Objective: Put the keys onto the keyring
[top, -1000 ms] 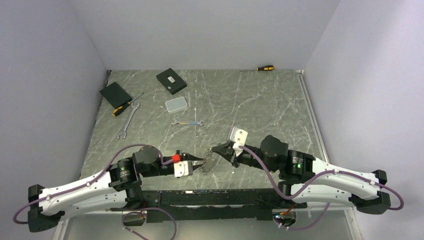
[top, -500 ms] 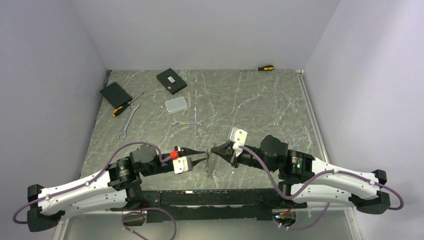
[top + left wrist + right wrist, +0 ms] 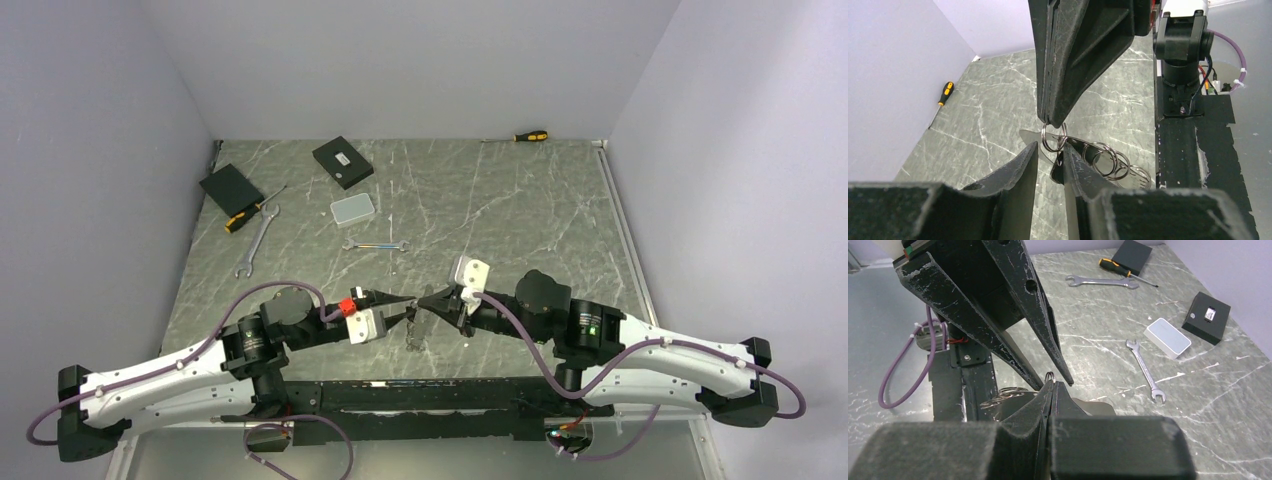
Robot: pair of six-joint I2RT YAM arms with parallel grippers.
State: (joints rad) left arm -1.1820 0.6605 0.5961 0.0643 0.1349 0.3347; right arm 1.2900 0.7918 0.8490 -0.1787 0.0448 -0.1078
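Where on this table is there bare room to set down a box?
Free: the right half, between the far screwdriver and the right arm. Crowded: the far-left part around the black boxes and wrenches, and front centre, where the left tool and right tool meet at the keyring.

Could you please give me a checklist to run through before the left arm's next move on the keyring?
1. Right gripper shut on the keyring's top ring: ok.
2. Left gripper's jaws apart, tips close beside that ring: ok.
3. Left gripper holding anything to thread on: no.
4. Ring's split opened: cannot tell.
5. Small wrench lying well away from both grippers: ok.
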